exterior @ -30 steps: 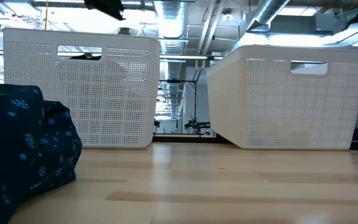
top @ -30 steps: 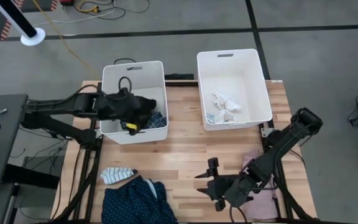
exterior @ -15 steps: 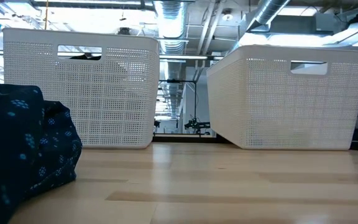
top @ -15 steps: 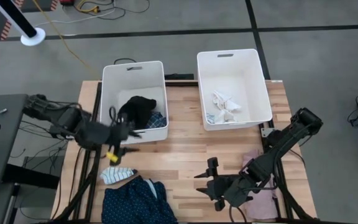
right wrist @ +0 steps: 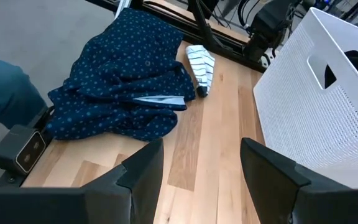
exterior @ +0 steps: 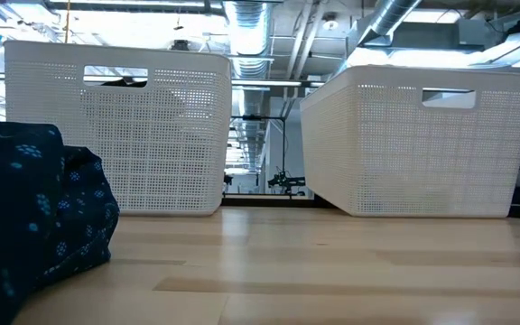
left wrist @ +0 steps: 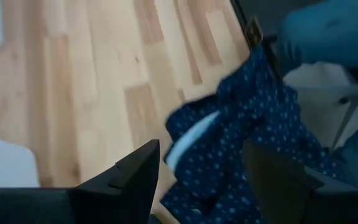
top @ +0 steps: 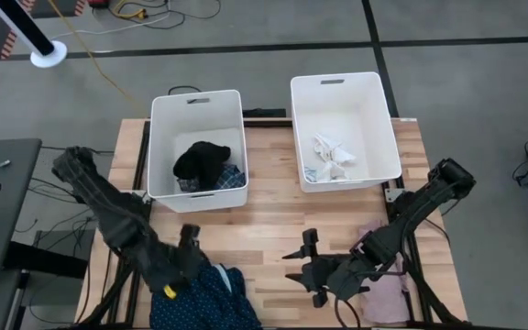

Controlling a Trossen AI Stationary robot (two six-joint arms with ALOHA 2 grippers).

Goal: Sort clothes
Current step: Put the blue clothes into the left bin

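Grey concrete floor (top: 246, 37) crossed by dark seams — yellow cable (top: 90, 57) trailing, silver ducts (exterior: 251, 18) overhead.

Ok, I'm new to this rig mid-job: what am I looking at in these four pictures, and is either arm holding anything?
Two dark robot arms work at a wooden table. One picture looks straight down, one looks level across the tabletop, and two come from cameras on the wrists. The left gripper hangs open over the navy patterned garment at the near edge. The right gripper is open beside the pale pink garment. Neither holds anything. The left bin holds a black garment and a plaid one; the right bin holds white clothes. A striped piece lies by the navy one.
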